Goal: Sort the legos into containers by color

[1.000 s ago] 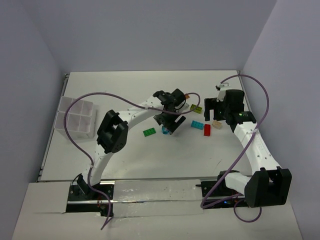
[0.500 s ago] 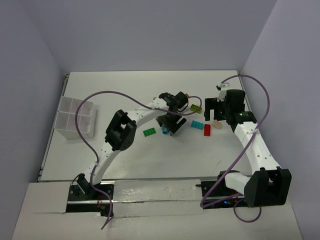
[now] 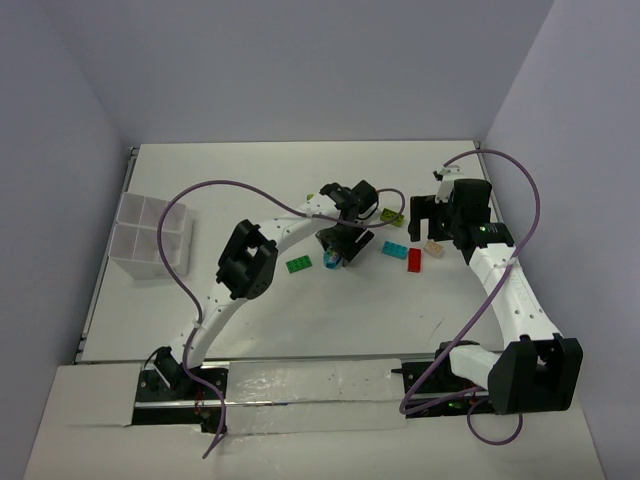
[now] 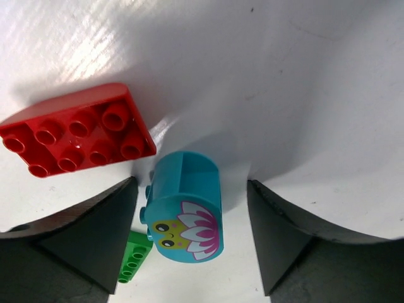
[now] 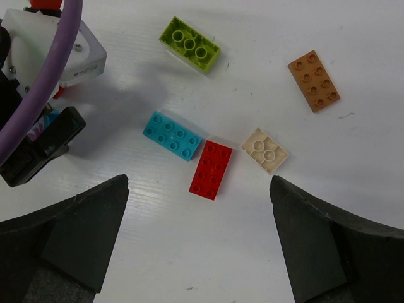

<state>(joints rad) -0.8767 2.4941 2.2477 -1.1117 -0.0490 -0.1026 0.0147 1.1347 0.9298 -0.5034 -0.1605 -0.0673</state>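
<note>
Left arm's elbow (image 3: 248, 270) has swung right. Left gripper (image 4: 190, 184) hangs spread around a teal flower brick (image 4: 183, 205), maybe not touching; a red brick (image 4: 79, 129) lies just beside. Right gripper (image 5: 199, 182) gapes above other bricks (image 5: 169, 136).

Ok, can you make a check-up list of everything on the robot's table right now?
Surface: white table, bricks scattered right of centre.
Job's things: green brick, flat teal brick, red brick, cream brick, orange brick, yellow-green brick lie loose; grid box at left, no bricks seen inside.
Clutter: nothing seen.
Grippers: left gripper open, jaws either side of rounded teal brick, not touching; right gripper open, above the loose bricks.
Cables: left purple cable crosses the grid box in the top view; right purple cable arcs beside its arm.
Surroundings: pale walls, nothing else seen.
</note>
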